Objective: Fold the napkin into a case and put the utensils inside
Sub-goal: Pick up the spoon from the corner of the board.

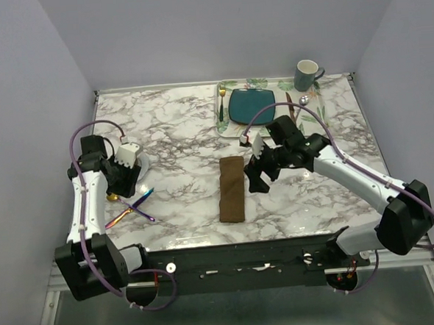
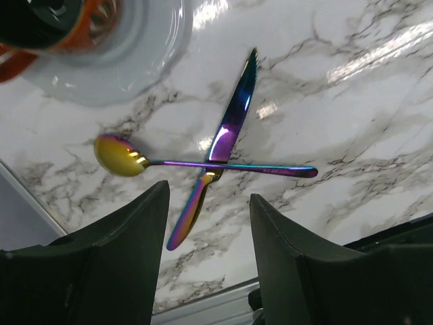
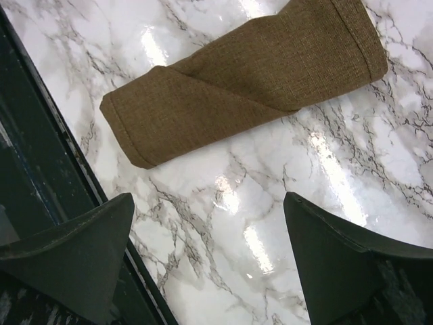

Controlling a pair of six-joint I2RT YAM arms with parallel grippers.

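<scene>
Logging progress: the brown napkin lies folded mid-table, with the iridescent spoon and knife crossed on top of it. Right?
No. The spoon and knife lie crossed on the marble table, left of the folded napkin; the top external view shows this.

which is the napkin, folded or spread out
Folded: the napkin lies as a narrow strip with one flap lapped diagonally over the other.

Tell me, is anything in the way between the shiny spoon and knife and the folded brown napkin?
Nothing visible is. Only bare marble table lies between the crossed utensils and the folded napkin.
</scene>
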